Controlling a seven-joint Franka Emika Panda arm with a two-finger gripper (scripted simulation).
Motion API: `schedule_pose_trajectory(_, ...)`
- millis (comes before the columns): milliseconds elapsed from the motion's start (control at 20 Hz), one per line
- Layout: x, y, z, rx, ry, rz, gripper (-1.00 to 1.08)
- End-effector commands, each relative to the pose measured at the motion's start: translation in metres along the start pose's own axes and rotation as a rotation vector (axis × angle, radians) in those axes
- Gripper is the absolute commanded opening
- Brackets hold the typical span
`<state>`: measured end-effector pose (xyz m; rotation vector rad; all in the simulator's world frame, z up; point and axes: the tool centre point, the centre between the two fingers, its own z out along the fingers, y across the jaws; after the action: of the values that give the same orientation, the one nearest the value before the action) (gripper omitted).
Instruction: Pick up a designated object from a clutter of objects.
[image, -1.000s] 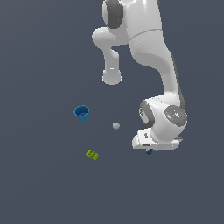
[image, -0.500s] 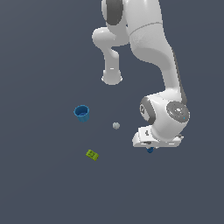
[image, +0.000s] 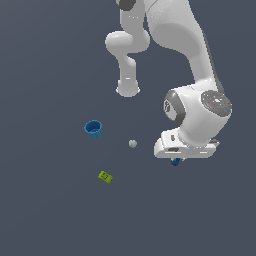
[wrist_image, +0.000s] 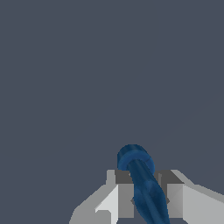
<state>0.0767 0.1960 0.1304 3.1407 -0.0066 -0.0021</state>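
Item: dark blue piece (wrist_image: 141, 183), pinched between closed fingers (wrist_image: 125, 199), lower right of exterior frame; raised slightly since a second ago, so pickup under way. Cup (image: 93, 129), ball (image: 132, 144), green block (image: 105, 177) left behind.

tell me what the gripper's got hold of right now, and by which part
The gripper is shut on the dark blue piece, pinching its narrower shaft between the fingers; the rounded knob end sticks out past the fingertips.

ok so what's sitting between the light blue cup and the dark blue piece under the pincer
In the exterior view, only the grey-white ball lies between the light blue cup and the dark blue piece; the rest is bare floor.
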Motion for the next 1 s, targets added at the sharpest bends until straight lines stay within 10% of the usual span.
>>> schedule_pose_trajectory(0, -0.004, 0.0, -0.028, 0.0, 0.001, 0.0, -1.0)
schedule_pose_trajectory(950, -0.034, 0.0, -0.237, 0.001, 0.001, -0.001, -1.0)
